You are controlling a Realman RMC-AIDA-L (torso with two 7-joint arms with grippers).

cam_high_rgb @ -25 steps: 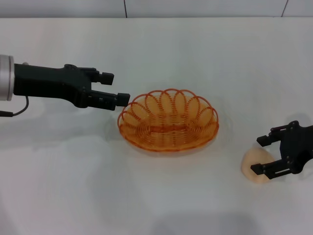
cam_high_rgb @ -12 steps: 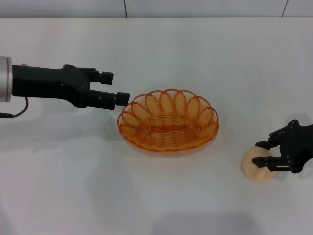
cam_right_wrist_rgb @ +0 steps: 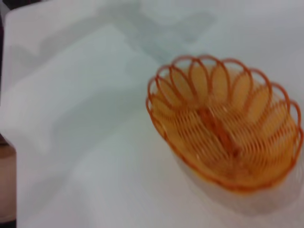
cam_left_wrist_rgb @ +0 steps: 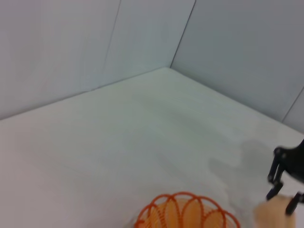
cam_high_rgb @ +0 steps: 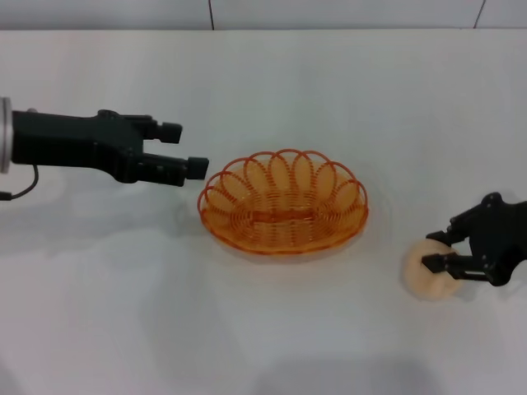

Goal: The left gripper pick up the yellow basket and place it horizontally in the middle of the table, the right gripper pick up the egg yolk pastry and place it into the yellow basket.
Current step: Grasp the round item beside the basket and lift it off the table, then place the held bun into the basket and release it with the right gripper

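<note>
One yellow basket (cam_high_rgb: 283, 203) lies lengthwise mid-table (cam_high_rgb: 272, 329), empty. One egg yolk pastry (cam_high_rgb: 430, 272) sits well to its right, pinched between the right tool's (cam_high_rgb: 438, 251) narrowed fingers. The left tool (cam_high_rgb: 183, 148), parted and empty, hovers just beside the basket's left rim.

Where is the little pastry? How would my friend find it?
Start at the orange-yellow basket in the middle of the white table. Look toward the robot's right: the egg yolk pastry sits in the right pincer. It is the only small, pale peach lump.
</note>
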